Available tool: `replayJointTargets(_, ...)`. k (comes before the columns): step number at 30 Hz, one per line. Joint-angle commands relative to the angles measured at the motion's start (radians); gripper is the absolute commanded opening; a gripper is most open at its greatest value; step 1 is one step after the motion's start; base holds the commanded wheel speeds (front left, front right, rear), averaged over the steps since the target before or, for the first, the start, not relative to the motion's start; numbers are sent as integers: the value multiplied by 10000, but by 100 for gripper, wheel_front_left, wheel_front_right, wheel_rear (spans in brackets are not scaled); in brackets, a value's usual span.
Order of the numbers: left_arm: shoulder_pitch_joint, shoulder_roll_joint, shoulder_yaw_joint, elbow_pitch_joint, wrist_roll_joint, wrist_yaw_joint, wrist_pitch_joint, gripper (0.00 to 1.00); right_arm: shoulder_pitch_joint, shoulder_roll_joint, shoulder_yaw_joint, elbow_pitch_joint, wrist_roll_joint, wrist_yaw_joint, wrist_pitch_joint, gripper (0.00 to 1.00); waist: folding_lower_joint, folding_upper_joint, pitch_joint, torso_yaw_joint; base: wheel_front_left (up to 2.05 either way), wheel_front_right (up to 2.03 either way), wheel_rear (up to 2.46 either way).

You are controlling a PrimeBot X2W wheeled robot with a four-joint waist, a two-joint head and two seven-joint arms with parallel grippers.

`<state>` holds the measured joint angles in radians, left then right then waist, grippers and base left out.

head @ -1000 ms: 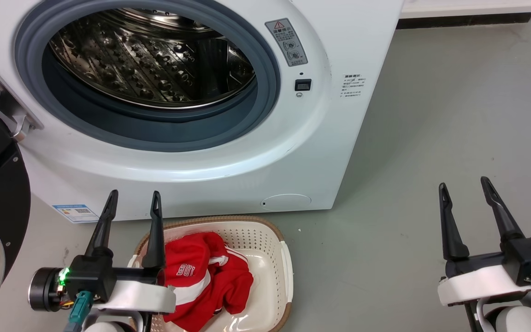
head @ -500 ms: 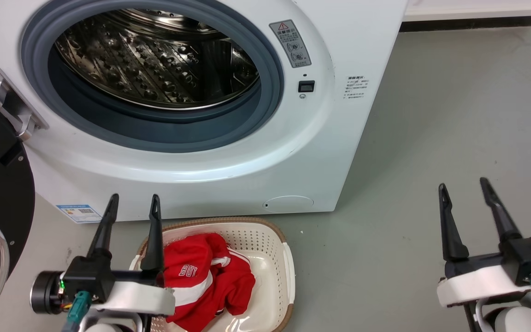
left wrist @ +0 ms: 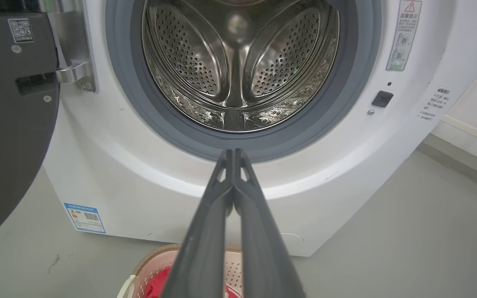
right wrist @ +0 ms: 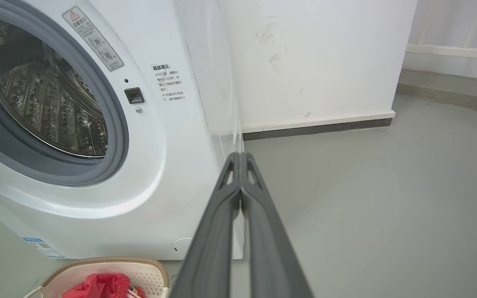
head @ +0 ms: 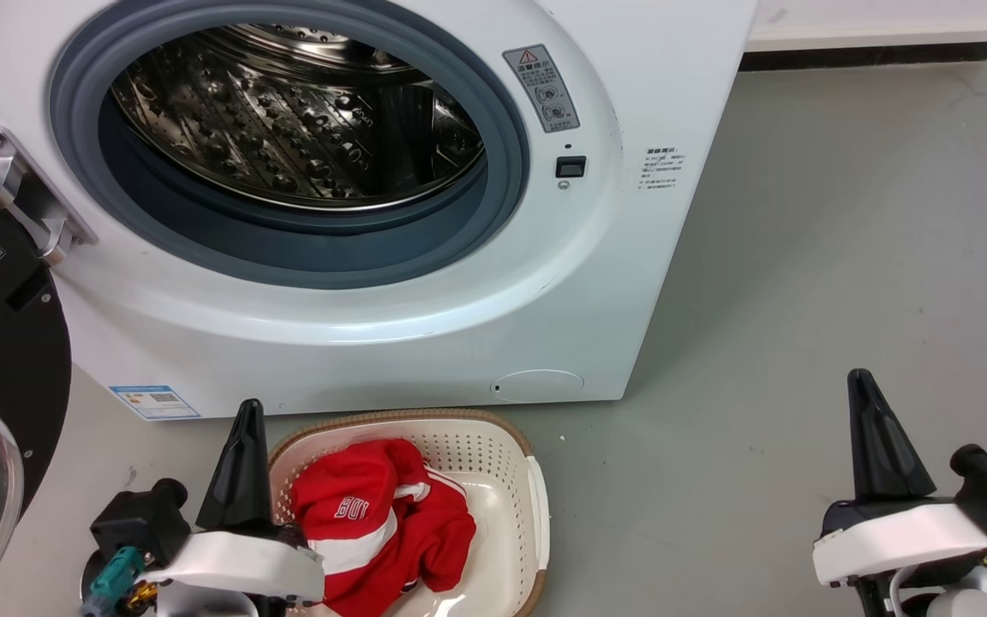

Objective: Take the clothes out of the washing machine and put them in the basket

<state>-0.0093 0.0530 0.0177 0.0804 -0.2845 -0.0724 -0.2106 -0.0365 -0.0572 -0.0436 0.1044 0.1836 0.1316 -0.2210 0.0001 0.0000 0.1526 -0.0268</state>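
Head view: mounted high, facing forward and steeply down onto the washing machine [head: 356, 343] front, with the basket [head: 536, 497] at its foot and open floor [head: 845, 257] to the right.

Left wrist view: low and near, squarely facing the drum [left wrist: 189, 62] along the left pincer [left wrist: 234, 151].

Right wrist view: low, offset rightward, looking obliquely across the machine's corner toward the wall [right wrist: 325, 62], along the right pincer [right wrist: 239, 154].

All three share the drum opening, warning label [head: 541, 86] and basket.

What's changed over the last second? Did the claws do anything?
Both claws closed on nothing: the left claw and right claw had fingers spread, now the fingers meet. In the head view both have rolled edge-on and dropped slightly. The red clothes stay in the basket; the washing machine stays open, no clothes visible in its drum.
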Motion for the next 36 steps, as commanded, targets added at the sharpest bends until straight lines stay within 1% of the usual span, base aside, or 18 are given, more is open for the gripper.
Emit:
replayJointTargets(1, -239, 58, 60, -76, -398, -76, 66, 0, -191, -93, 22, -82, 459, -2, 58, 0, 0, 0, -14, 3, 0, 0, 0)
replayJointTargets(18, -444, 114, 178, 331, -3445, -198, 729, 0, -340, -233, 85, 249, 3844, -4, 633, 0, 0, 0, -238, 43, 0, 0, 0)
replayJointTargets(36, -598, 138, 322, 658, -6078, -307, 1332, 0, -438, -296, 65, 531, 6732, -6, 1193, 0, 0, 0, -474, 85, 0, 0, 0)
